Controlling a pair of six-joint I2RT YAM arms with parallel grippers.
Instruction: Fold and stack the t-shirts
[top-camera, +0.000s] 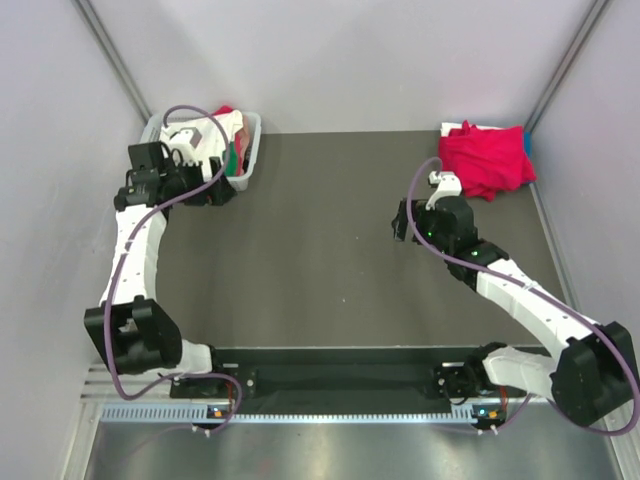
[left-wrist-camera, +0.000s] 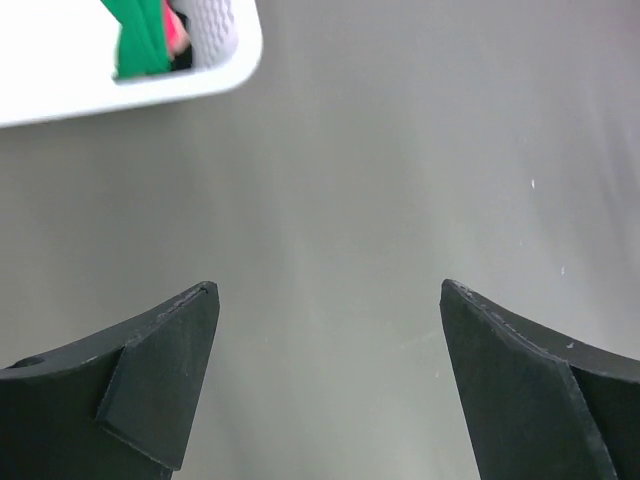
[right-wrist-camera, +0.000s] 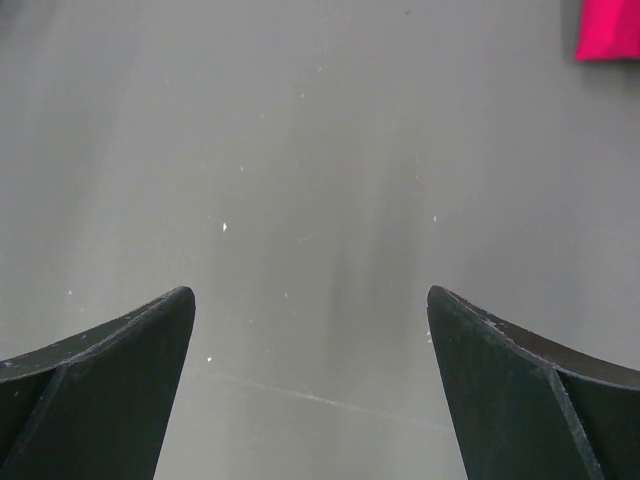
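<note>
Crimson t-shirts (top-camera: 487, 158), a green t-shirt (left-wrist-camera: 140, 40) — white slatted basket (left-wrist-camera: 225, 62), dark grey table (top-camera: 320, 250).

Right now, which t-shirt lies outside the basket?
The crimson cloth t-shirt at far right; the bright green t-shirt sits inside the white slatted plastic basket.

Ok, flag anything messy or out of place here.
The crimson t-shirts at the far right corner lie in a rumpled heap, not a neat stack. The shirts in the white basket are bunched too. Nothing looks damaged.
</note>
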